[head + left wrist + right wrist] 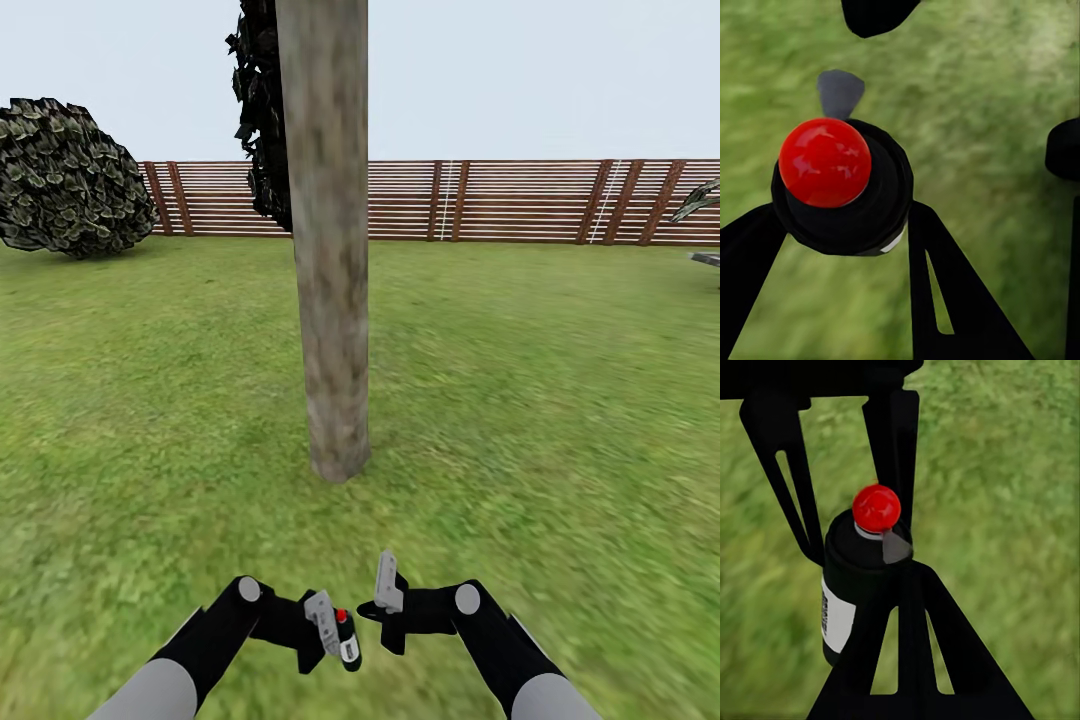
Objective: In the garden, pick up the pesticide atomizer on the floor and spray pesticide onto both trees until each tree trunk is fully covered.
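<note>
Green lawn [560,400] is stretching back to a brown horizontal-slat fence [520,200] under a pale sky, with a dark leafy bush [65,180] standing at the far left. A thick beige-grey tree trunk [328,250] is rising from the grass directly ahead of the robot, with dark foliage [262,110] hanging just behind it. Low in the head view, the left gripper [330,630] is clamping the pesticide atomizer [346,638], a black bottle with a red cap and a white label, its fingers [945,292] pressing the bottle's sides. The right gripper [385,600] is hovering just beside it; whether its jaws are parted cannot be told.
</note>
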You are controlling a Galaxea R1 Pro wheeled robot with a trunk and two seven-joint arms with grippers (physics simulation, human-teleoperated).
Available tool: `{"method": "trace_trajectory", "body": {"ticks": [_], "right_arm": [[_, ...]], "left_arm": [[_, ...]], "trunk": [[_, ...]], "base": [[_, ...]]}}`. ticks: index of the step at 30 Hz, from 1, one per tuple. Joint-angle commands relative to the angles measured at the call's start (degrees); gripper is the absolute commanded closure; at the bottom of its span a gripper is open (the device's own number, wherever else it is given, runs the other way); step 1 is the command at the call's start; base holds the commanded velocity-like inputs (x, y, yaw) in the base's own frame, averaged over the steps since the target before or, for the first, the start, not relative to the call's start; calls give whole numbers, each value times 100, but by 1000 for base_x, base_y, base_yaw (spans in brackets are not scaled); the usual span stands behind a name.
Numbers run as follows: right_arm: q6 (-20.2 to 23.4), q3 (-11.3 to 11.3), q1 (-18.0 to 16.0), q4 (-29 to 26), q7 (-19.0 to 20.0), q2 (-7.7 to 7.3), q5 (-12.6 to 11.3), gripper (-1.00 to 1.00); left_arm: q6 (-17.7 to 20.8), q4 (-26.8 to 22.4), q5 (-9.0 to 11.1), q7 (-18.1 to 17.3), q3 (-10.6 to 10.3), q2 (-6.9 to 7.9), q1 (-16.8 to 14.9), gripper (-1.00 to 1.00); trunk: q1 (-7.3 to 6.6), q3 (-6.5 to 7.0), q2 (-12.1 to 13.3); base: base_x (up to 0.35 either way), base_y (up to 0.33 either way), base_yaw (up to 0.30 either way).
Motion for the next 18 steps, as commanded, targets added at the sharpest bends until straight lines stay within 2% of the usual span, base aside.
{"method": "trace_trajectory", "body": {"ticks": [1, 18], "right_arm": [[-29, -6, -2, -7, 4, 2, 47, 100], [-29, -6, -2, -8, 4, -1, 44, 100]], "left_arm": [[-11, -8, -35, -17, 5, -3, 0, 100], [-11, -8, -35, -9, 5, -89, 13, 100]], "trunk": [[-1, -5, -2], [-1, -5, -2]], "base": [[0, 0, 0], [0, 0, 0]]}}
